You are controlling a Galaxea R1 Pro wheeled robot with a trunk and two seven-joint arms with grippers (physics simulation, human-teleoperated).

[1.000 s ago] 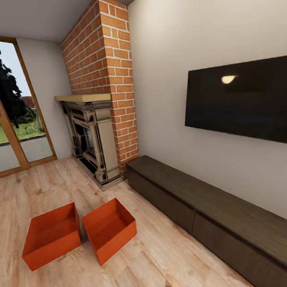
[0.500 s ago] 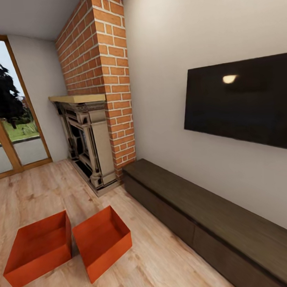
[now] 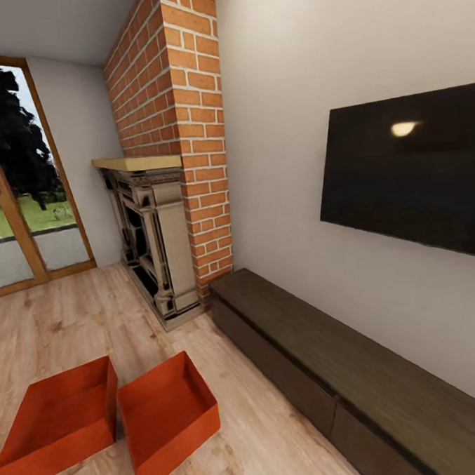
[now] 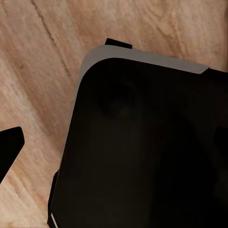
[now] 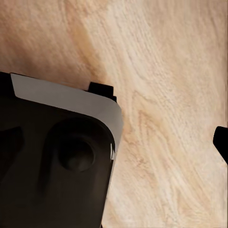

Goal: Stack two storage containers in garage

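Observation:
Two red-orange storage containers lie side by side on the living room's light wood-plank floor point(image 3: 270, 432), low at the left of the head view. The left container point(image 3: 59, 417) and the right container point(image 3: 168, 417) are both lidless, and nothing shows inside them. A narrow gap separates them. In the left wrist view one dark fingertip point(image 4: 8, 148) sits at the picture's edge over bare planks. The right wrist view shows a fingertip point(image 5: 221, 142) in the same way. Nothing is held by either one.
A brick fireplace point(image 3: 161, 249) stands behind the containers. A long, low dark cabinet point(image 3: 358, 378) runs along the right wall under a black TV point(image 3: 409, 171). A glass door point(image 3: 18, 216) is at the far left. My black base point(image 4: 142, 142) takes up much of both wrist views.
The whole head view has shifted as the camera moved nearer, so the containers now sit lower and further left in the picture. They keep the same place on the floor.

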